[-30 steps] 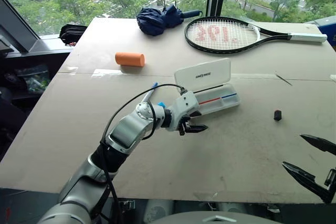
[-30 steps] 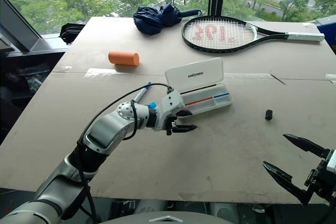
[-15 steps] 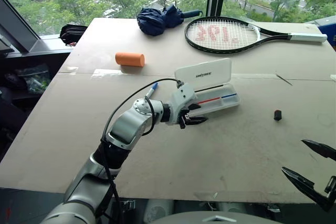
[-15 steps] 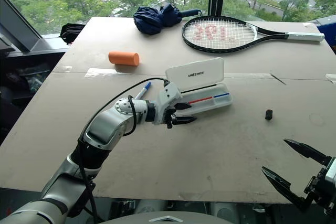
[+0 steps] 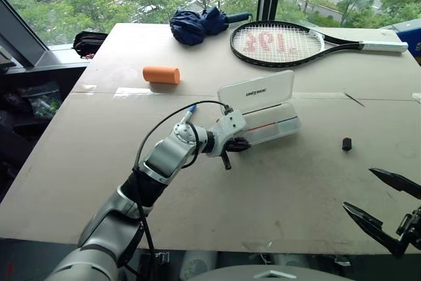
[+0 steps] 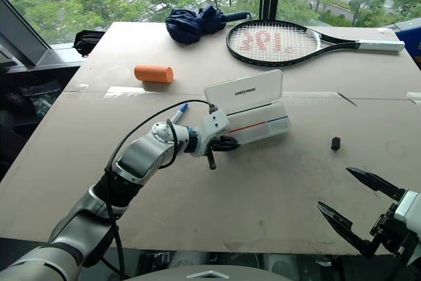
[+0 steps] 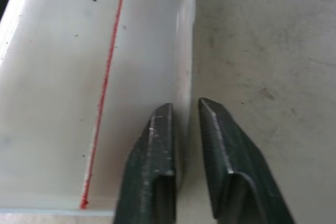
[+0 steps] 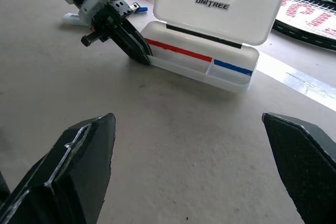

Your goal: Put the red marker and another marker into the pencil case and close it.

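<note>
The pencil case (image 5: 256, 92) stands open mid-table, its white "UNITREE" lid (image 8: 218, 6) upright. In its clear base are a red stripe (image 8: 178, 51) and a blue stripe (image 8: 232, 68) end to end. My left gripper (image 5: 238, 143) is shut on the base's front wall at its left end. In the left wrist view one finger (image 7: 157, 145) is inside the wall and the other outside, beside the red stripe (image 7: 107, 77). My right gripper (image 5: 358, 189) hangs open and empty at the table's near right edge. A blue-capped marker (image 5: 187, 113) lies on the table behind my left arm.
An orange cylinder (image 5: 162, 74) lies at the left rear. A tennis racket (image 5: 279, 43) and a folded blue umbrella (image 5: 197, 23) sit at the far edge. A small black cap (image 5: 346, 143) rests right of the case, and a black item (image 5: 92, 43) beyond the table's left corner.
My left gripper moved up to the case's left end and shut on its front wall. The right gripper stayed open in about the same place.
</note>
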Robot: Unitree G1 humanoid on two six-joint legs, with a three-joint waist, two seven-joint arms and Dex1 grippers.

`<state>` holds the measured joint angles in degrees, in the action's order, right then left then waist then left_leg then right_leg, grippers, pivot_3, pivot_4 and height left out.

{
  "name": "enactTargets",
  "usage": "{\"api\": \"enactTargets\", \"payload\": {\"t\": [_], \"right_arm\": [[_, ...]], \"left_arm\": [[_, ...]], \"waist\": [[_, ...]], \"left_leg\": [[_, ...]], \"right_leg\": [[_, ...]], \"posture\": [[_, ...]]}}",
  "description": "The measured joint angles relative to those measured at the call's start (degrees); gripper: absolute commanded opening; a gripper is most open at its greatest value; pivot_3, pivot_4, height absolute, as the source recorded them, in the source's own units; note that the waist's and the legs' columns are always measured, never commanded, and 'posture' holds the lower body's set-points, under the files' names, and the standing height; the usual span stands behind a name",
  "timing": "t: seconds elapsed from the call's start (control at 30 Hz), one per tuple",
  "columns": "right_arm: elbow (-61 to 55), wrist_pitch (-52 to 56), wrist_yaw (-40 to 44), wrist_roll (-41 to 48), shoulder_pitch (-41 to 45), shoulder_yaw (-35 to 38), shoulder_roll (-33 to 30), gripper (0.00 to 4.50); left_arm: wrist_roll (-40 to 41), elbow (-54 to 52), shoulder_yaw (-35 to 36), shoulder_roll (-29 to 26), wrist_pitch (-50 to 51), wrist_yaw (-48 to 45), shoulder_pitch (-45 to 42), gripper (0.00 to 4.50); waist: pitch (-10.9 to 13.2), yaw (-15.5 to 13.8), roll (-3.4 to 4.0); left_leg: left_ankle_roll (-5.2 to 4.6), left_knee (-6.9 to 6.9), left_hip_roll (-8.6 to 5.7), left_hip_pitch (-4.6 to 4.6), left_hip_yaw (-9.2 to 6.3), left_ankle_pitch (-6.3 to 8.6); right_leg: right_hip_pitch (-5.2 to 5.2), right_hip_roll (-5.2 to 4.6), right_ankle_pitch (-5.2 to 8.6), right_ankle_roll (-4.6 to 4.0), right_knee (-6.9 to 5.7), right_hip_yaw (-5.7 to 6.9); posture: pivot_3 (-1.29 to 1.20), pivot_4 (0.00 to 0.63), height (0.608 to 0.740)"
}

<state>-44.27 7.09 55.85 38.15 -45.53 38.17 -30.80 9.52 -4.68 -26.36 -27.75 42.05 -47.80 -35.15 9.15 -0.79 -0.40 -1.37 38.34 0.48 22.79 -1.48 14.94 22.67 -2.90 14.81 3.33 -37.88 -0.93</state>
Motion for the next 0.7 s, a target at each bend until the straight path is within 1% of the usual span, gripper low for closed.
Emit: {"api": "enactTargets", "payload": {"t": [0.2, 0.33, 0.37, 0.4, 0.5, 0.57, 0.7], "right_arm": [[-1.4, 0.4, -1.5, 0.0, -0.4, -0.2, 0.1, 4.50], [-2.4, 1.2, -2.7, 0.0, -0.5, -1.4, 0.0, 4.50], [-2.4, 1.4, -2.8, 0.0, -0.5, -1.4, 0.0, 4.50], [-2.4, 1.5, -3.0, 0.0, -0.5, -1.5, -0.1, 4.50], [-2.7, 1.5, -3.5, 0.0, -0.4, -2.0, -0.2, 4.50], [-3.2, 1.6, -3.9, 0.0, -0.4, -2.3, -0.2, 4.50], [-4.2, 1.7, -4.2, -0.1, -1.0, -2.3, -0.2, 4.50]], "left_arm": [[-1.5, 3.5, -0.7, -1.6, -7.7, -5.2, -0.1, 0.07], [-1.4, 10.1, -1.2, -6.2, -20.7, -18.3, -1.7, 0.07], [-1.5, 11.3, -1.2, -6.8, -22.5, -20.2, -2.0, 0.07], [-1.9, 14.8, -1.3, -7.1, -27.0, -24.0, -3.3, 0.07], [-3.2, 20.1, -1.5, -7.1, -33.2, -28.7, -5.5, 0.07], [-3.9, 22.3, -1.4, -6.2, -35.6, -30.3, -6.4, 0.07], [-5.0, 23.3, -0.8, -5.1, -36.6, -30.7, -6.6, 0.07]], "waist": [[-0.1, 0.1, 0.06], [-0.1, 0.2, 0.07], [-0.1, 0.2, 0.07], [-0.1, 0.1, 0.07], [0.0, 0.0, 0.05], [0.0, 0.0, 0.05], [-0.1, -0.1, 0.06]], "left_leg": [[0.00, 0.00, 0.00, -0.01, 0.04, 0.00], [0.00, -0.02, 0.00, -0.02, 0.06, 0.00], [0.00, -0.02, 0.00, -0.01, 0.07, 0.00], [0.00, -0.01, -0.01, 0.00, 0.07, 0.00], [-0.01, 0.00, -0.06, 0.03, 0.09, 0.00], [-0.01, 0.00, -0.06, 0.04, 0.07, 0.00], [-0.01, 0.02, -0.06, 0.05, 0.04, 0.00]], "right_leg": [[0.01, 0.00, 0.01, 0.00, 0.00, -0.02], [0.03, 0.09, 0.02, -0.03, 0.00, -0.03], [0.04, 0.09, 0.02, -0.03, 0.01, -0.03], [0.03, 0.08, 0.02, -0.03, 0.01, -0.02], [0.03, 0.07, 0.01, -0.02, 0.03, -0.03], [0.03, 0.06, 0.01, -0.01, 0.02, -0.02], [0.01, 0.04, 0.00, 0.01, 0.02, 0.01]], "posture": [[0.00, 0.150, 0.730], [0.00, 0.150, 0.730], [0.00, 0.150, 0.730], [0.00, 0.150, 0.730], [0.00, 0.150, 0.730], [0.00, 0.150, 0.730], [0.00, 0.150, 0.730]]}}
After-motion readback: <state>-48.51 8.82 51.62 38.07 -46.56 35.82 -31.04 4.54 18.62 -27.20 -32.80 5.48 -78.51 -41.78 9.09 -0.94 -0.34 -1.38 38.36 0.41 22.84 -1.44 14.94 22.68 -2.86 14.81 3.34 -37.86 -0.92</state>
